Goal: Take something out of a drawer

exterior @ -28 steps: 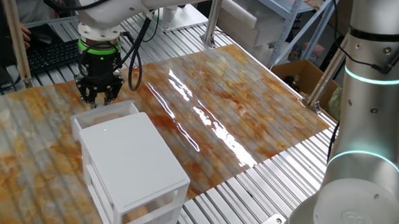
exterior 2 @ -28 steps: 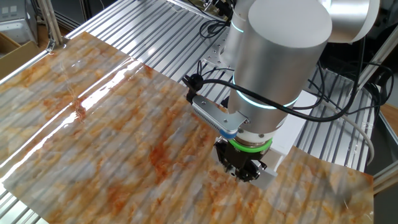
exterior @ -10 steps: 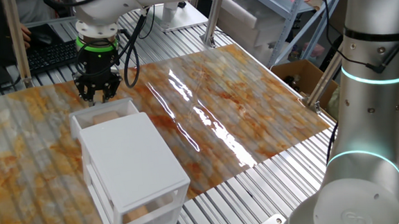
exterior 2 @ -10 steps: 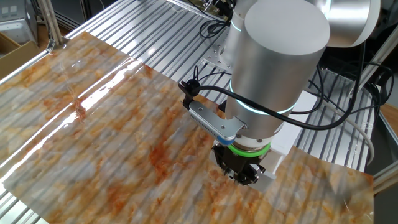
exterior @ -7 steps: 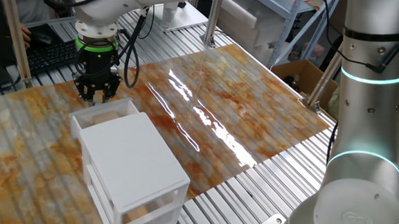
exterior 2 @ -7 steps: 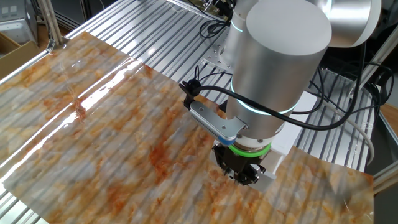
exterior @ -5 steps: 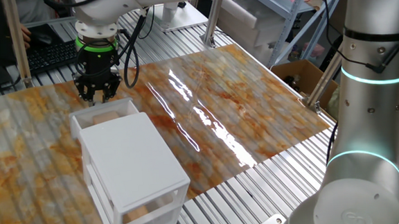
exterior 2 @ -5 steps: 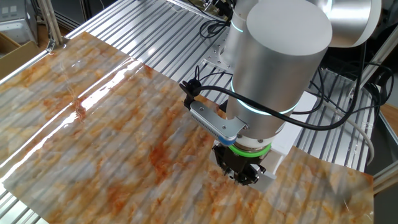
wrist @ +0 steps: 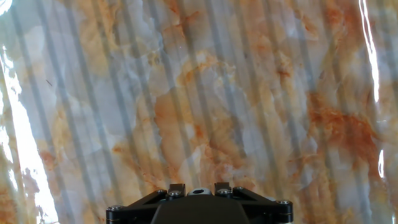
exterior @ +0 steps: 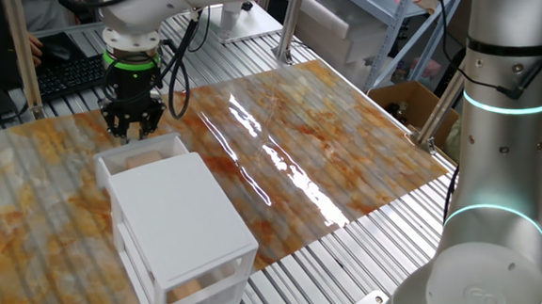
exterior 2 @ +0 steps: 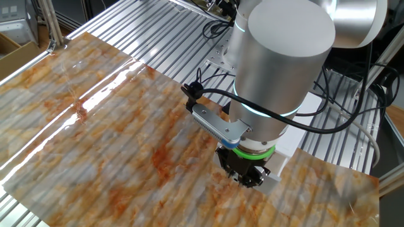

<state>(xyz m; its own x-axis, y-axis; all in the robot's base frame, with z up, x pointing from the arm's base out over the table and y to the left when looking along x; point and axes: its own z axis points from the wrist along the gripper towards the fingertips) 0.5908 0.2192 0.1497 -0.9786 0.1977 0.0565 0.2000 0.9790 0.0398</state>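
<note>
Just behind the white cabinet point(exterior: 181, 228), past its far end, I see the hand point(exterior: 133, 132) pointing down at the outer rim of the pulled-out drawer point(exterior: 111, 163). The wooden block point(exterior: 142, 161) lies inside that drawer, just on the cabinet side of the hand, apart from the fingertips as far as I can tell. The jaws stand narrow, pinched together, with nothing between them that I can make out.

From the other fixed view the arm's big grey body covers most of the cabinet; only a white corner point(exterior 2: 297, 142) shows beside the hand point(exterior 2: 248, 180), and the block is hidden. The hand view gives me only the hand's black base point(wrist: 199, 208) and both fingertips along the bottom edge.

Under everything lies a glossy marbled sheet point(exterior: 300, 160), orange and grey, over a ribbed metal surface point(exterior: 354, 269). The cabinet is smooth white plastic, boxy, with a frosted lower drawer front point(exterior: 199, 288) blurring a tan shape.
</note>
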